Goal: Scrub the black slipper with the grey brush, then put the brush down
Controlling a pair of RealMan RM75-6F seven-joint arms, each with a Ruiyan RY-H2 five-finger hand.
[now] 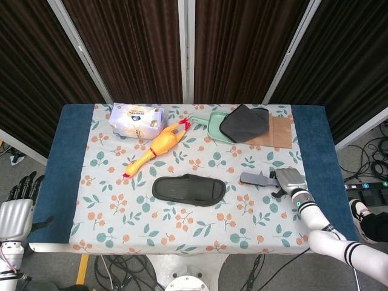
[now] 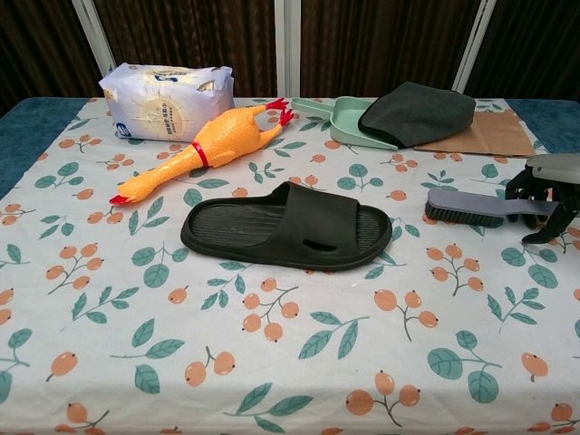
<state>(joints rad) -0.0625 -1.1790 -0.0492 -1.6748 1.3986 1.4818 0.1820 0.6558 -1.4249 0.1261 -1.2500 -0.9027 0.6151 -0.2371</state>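
The black slipper [image 2: 287, 226] lies flat and sole-down in the middle of the table [image 1: 66, 176], toe strap to the right, on the leaf-and-fruit tablecloth [image 2: 272, 362]. The grey brush [image 2: 476, 207] lies well to the right of it, bristles down, its handle pointing right.

At the back, a pale green dustpan [image 2: 355, 121] holds the edge of a dark grey cloth [image 2: 419, 112], which drapes partly over the pan and partly over a brown sheet of cardboard [image 2: 489, 133]. Left of these lie a yellow rubber chicken [image 2: 208, 147] and a white pack of tissues [image 2: 166, 100].

The right hand [image 2: 544, 195] sits over the brush handle with its fingers [image 2: 524, 184] curled down around the far end; it is touching the handle, but whether the grasp is fully closed cannot be told from either view. The left hand [image 1: 18, 209] hangs off the table's left edge, fingers straight and apart, holding nothing.
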